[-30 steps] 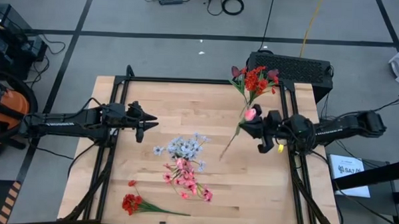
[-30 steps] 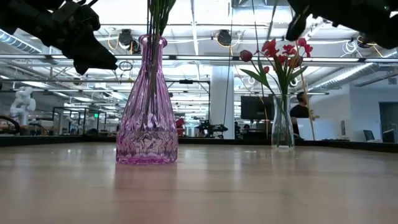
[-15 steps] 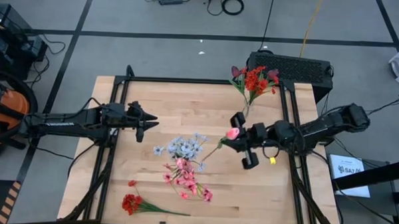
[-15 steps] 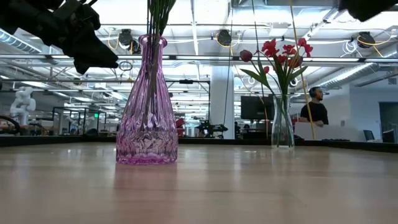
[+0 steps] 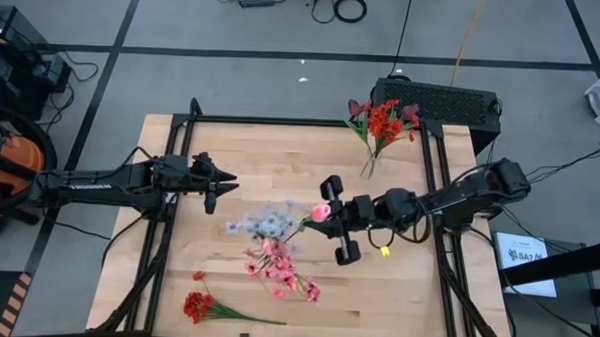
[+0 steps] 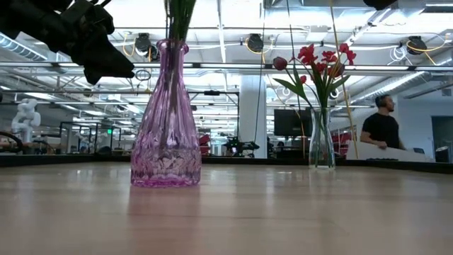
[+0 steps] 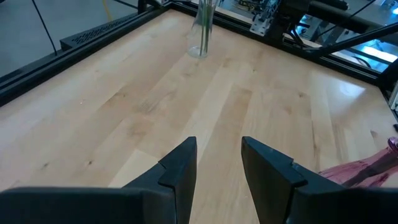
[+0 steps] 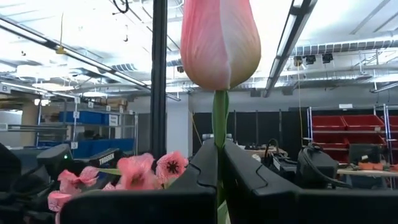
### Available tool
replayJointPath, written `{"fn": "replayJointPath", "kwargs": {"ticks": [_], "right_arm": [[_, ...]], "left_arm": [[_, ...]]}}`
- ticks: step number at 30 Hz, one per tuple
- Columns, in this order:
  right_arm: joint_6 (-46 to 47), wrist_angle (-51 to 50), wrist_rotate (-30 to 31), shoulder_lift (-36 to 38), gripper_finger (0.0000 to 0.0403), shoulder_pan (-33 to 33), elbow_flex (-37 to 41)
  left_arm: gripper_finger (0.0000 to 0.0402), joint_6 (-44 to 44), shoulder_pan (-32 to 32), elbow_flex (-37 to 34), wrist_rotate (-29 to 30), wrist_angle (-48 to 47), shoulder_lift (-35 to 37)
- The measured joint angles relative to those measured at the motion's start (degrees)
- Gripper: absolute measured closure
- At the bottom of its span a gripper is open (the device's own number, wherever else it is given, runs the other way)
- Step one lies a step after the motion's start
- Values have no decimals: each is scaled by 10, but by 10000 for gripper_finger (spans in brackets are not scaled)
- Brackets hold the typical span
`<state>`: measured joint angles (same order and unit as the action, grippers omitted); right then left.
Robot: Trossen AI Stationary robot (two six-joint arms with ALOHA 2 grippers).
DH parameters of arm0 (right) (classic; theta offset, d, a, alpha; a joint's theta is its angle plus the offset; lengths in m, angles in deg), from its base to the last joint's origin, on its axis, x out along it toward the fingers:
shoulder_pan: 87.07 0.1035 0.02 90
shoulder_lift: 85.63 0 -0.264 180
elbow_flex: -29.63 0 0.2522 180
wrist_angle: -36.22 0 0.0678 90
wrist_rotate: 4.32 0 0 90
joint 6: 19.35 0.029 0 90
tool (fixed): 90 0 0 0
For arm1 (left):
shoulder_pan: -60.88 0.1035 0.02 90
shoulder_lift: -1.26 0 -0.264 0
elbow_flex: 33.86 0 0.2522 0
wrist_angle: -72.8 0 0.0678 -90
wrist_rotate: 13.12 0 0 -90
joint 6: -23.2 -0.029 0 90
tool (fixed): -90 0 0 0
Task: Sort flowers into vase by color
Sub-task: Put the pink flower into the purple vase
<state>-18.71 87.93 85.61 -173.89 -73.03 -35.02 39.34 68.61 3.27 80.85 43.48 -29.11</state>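
Wooden counter [image 5: 281, 153] on a grey taped floor. Right gripper [image 5: 330, 214] near counter centre, clenched on the thin green stalk of a pink tulip bud [image 5: 321, 211], held over the purple ribbed glass vase [image 6: 165, 120] with pale blue-white sprays [image 5: 267, 222] and pink sprays [image 5: 280, 268]. Left gripper [image 5: 222, 185] hovers near the left edge, fingers [image 7: 180, 168] apart, holding nothing. Red spray [image 5: 197, 306] lies at the near-left corner. Clear glass vase [image 6: 321, 144] of red flowers [image 5: 384, 120] sits at the far-right corner.
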Motion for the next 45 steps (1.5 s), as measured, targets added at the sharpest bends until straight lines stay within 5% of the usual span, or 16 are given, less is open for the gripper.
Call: {"fn": "replayJointPath", "kwargs": {"ticks": [16,33,36,40,45], "right_arm": [[4,4,5,-20,402,1,0],[-4,-67,89,21,402,3,0],[-34,-131,108,55,402,3,0],[-37,-282,207,139,402,10,0],[59,-449,297,243,403,48,0]], "left_arm": [[268,0,0,0,-2,0,0],[268,0,0,0,-3,0,0],[268,1,0,0,-3,0,0],[268,1,0,0,-5,0,0],[268,1,0,0,-7,0,0]]}}
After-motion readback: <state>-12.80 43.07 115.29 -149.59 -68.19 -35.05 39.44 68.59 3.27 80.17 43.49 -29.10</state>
